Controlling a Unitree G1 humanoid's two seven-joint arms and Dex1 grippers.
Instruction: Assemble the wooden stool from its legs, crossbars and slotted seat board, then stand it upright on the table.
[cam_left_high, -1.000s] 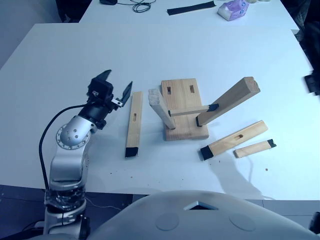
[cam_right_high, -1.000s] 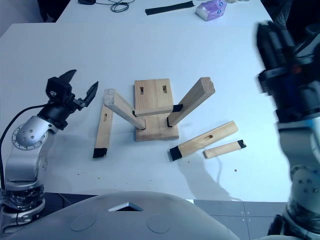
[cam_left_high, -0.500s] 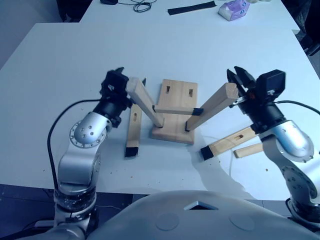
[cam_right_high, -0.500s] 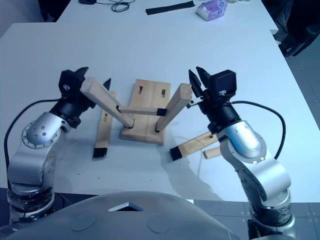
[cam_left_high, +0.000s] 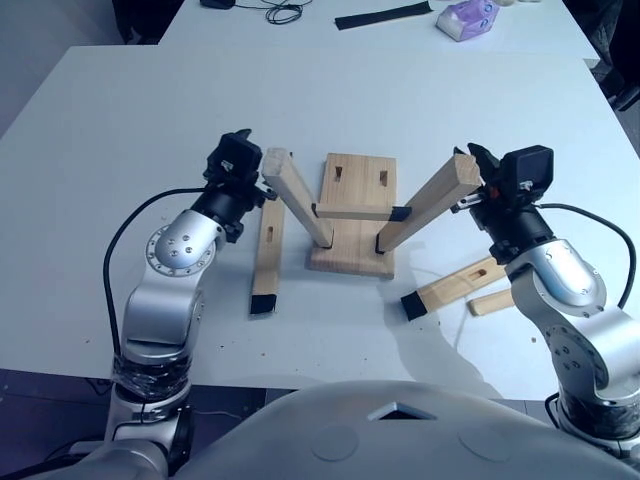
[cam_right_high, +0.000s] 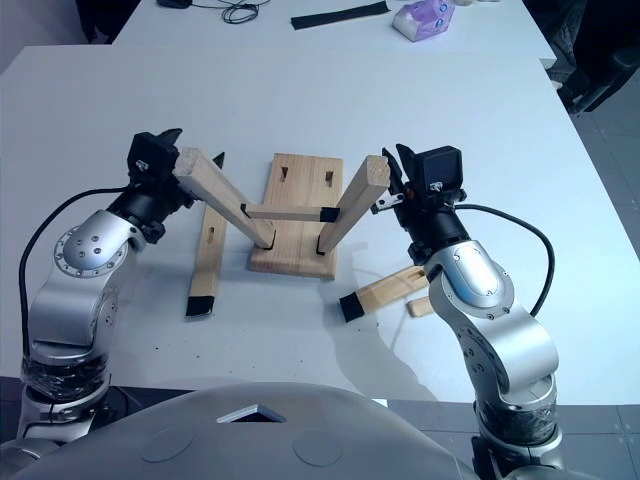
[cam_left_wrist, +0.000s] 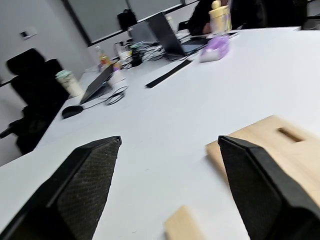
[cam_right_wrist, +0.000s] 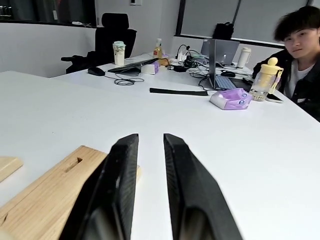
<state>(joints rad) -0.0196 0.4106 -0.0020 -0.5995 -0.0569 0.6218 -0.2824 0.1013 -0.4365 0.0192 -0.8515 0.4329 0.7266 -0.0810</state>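
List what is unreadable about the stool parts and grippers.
- Eye views: whether slanted wooden left leg and right leg enter the flat wooden seat board's slots; their feet cover the joints.
- Eye views: whether the right gripper touches its leg; its housing hides contact.
- Left wrist view: pale wood piece, cut off by edge.

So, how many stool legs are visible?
4: the left slanted leg and right slanted leg stand on the seat board; one loose leg lies left of it, another loose leg right.
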